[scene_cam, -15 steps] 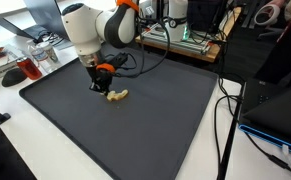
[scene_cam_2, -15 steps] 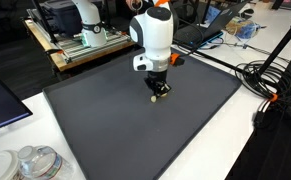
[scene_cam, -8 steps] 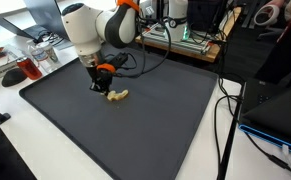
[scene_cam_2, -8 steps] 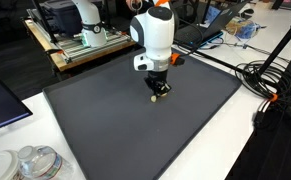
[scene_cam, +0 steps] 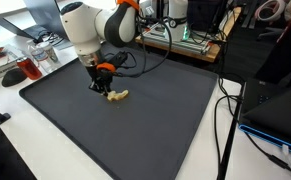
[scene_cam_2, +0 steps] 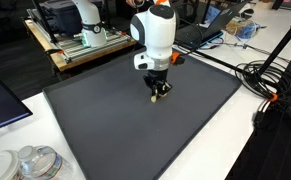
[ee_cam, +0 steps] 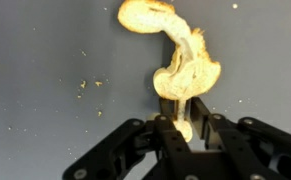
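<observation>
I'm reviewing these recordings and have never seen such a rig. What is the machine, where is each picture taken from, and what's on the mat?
The white machine is a robot arm with two-fingered jaws at its tip. Two pictures come from cameras standing outside it, in different places; the third comes from a camera on its wrist, looking past the jaws. The arm bends low over a dark grey mat. On it lies one pale tan lumpy piece, with small crumbs nearby. The jaws stand on either side of one end of the piece; whether they grip it cannot be told.
</observation>
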`<state>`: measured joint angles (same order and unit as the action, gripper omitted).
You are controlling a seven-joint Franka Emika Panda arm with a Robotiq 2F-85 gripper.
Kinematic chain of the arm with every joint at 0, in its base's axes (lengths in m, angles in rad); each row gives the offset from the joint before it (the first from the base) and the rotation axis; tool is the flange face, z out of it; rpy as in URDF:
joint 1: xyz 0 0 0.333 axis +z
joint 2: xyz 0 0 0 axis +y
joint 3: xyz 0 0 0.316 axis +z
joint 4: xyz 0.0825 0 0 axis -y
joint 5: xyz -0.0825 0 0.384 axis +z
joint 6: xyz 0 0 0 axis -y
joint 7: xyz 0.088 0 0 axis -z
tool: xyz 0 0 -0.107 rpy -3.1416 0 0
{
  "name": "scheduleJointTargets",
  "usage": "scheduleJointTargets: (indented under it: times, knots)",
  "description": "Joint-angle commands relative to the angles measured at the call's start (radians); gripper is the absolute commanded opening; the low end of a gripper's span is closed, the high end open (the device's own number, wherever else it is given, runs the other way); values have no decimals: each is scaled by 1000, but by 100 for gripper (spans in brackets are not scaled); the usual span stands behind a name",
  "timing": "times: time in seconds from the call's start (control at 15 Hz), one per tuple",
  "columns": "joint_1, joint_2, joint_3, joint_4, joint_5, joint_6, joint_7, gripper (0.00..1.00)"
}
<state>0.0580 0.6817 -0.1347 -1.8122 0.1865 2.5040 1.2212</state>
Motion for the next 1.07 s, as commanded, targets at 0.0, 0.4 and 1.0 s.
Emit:
scheduleJointTargets:
  times: [0.0,0.4,1.0]
  knots:
    - [23,-41,-22,-7,-40,-29,13,60]
    - [63,-93,-41,-14,-129,-50,25,99]
    - [210,-111,-84,32,-394,-168,185,100]
